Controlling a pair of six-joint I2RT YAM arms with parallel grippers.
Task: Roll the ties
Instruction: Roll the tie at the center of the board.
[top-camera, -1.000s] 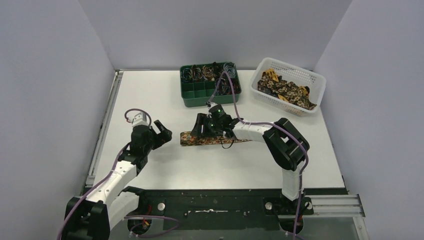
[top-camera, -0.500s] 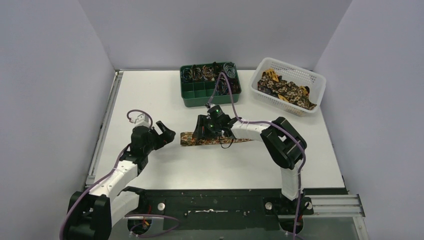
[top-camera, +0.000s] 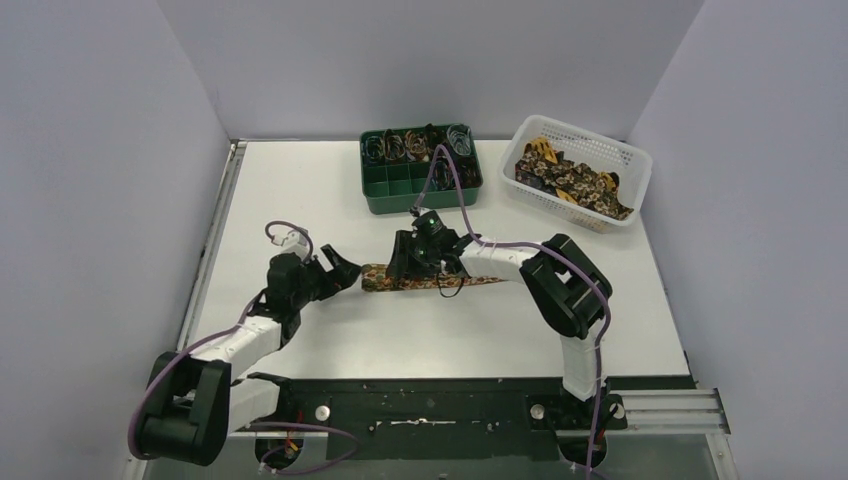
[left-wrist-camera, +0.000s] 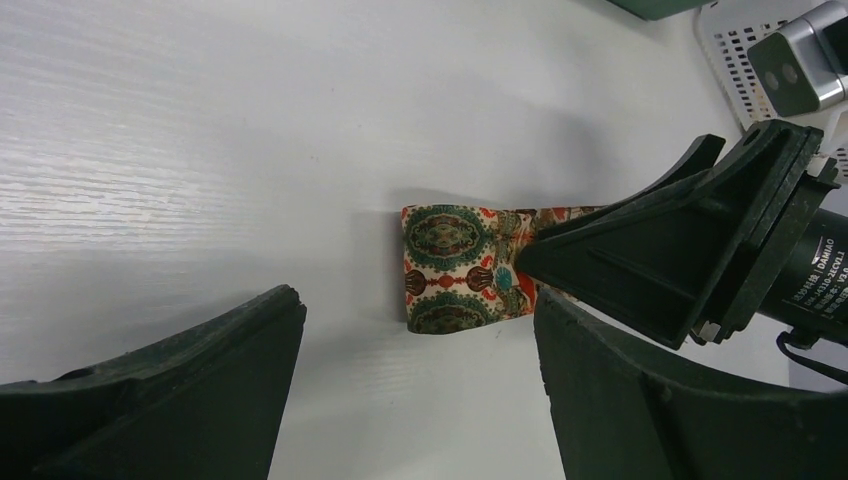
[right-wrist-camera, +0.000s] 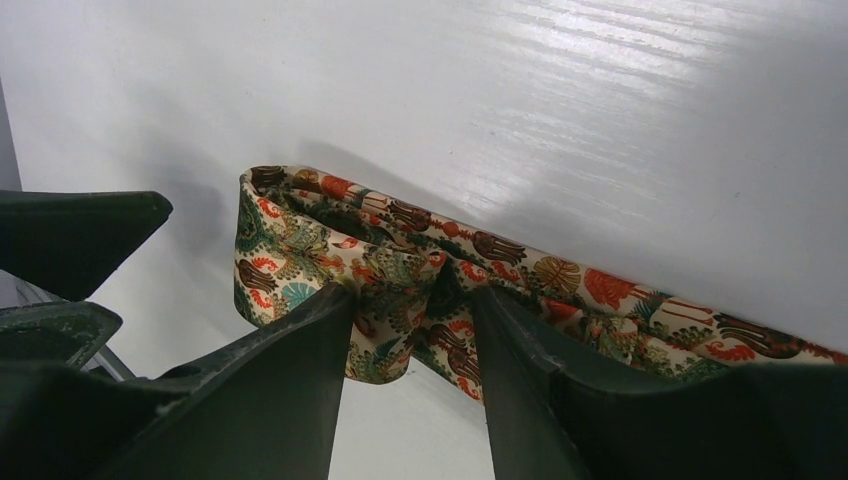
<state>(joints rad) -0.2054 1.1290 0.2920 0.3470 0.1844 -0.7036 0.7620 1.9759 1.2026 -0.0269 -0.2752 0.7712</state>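
One patterned tie lies flat across the middle of the table, its left end doubled over into a loose loop. My right gripper reaches down onto that loop, and its jaws are closing on the bunched fabric from both sides. My left gripper hangs open just left of the tie's end. The tie's folded end shows between its fingers. In the left wrist view, a finger of the right gripper covers the tie beyond the fold.
A green compartment tray at the back centre holds small coils and thin wire loops. A white basket at the back right holds more ties. Grey walls close off three sides, and a metal rail runs along the table's left edge.
My left gripper has moved right, up to the tie's folded left end. The right gripper's jaws have narrowed onto the fold, staying in about the same place.
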